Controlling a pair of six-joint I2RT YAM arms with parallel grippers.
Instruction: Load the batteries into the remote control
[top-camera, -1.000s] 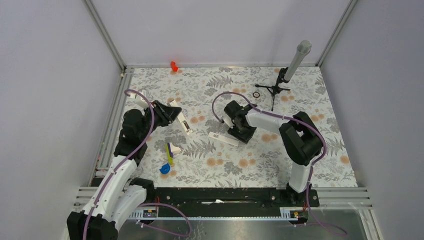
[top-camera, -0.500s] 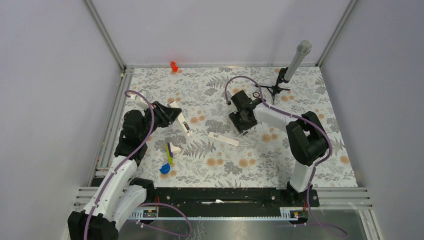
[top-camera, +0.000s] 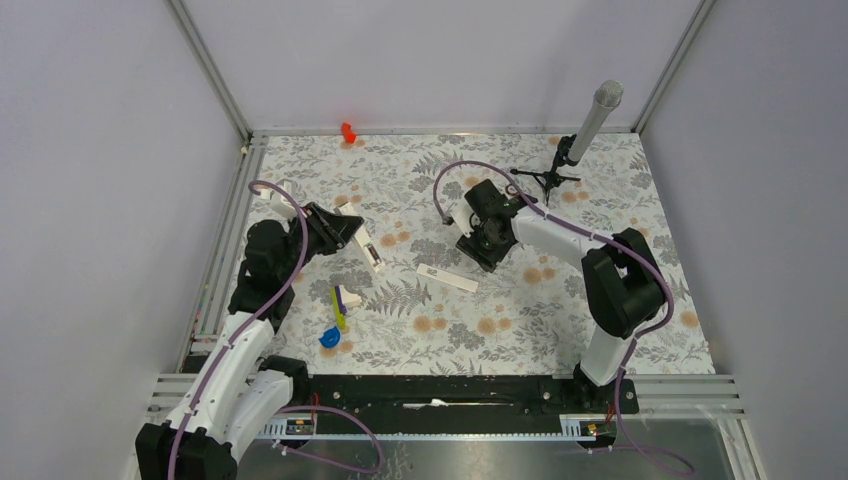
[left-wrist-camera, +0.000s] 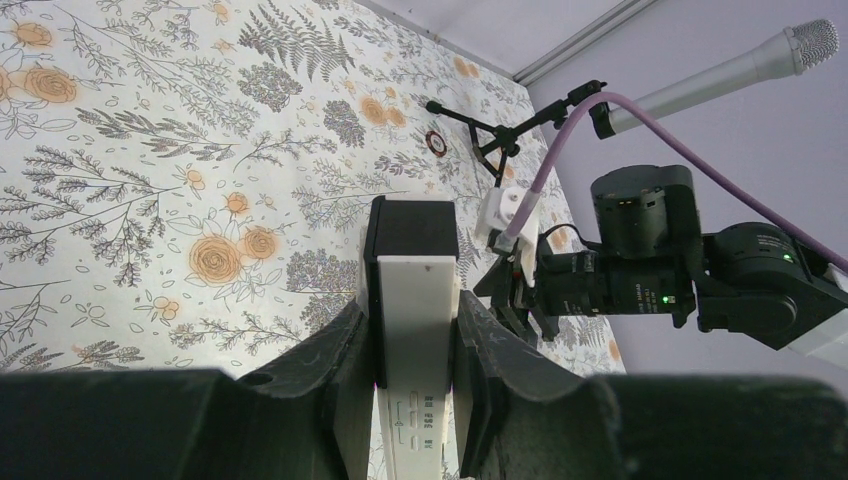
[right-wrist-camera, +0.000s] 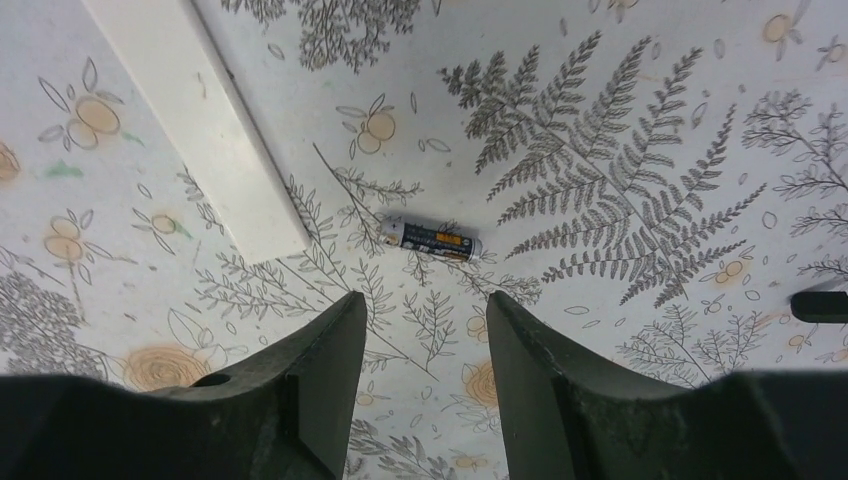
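My left gripper (left-wrist-camera: 412, 318) is shut on the remote control (left-wrist-camera: 418, 285), a slim white bar whose dark end points toward the camera. From above, the remote control (top-camera: 371, 251) sticks out of the left gripper (top-camera: 355, 233) toward the table's middle. A single battery (right-wrist-camera: 430, 239), a small dark cylinder with an orange label, lies on the floral cloth. My right gripper (right-wrist-camera: 425, 300) hovers open just short of it, nothing between its fingers. In the top view the right gripper (top-camera: 482, 243) sits mid-table and hides that battery.
A loose flat white strip (top-camera: 447, 278) lies beside the right gripper, its end also showing as the strip (right-wrist-camera: 200, 120). A microphone on a tripod (top-camera: 585, 130) stands back right with a small black ring (left-wrist-camera: 436, 143) near it. A yellow-white-blue toy cluster (top-camera: 337, 315) lies front left, a red piece (top-camera: 347, 131) at the back edge.
The right arm swung back toward the tripod, then returned a little toward the white strip. The left arm and the remote control have not moved.
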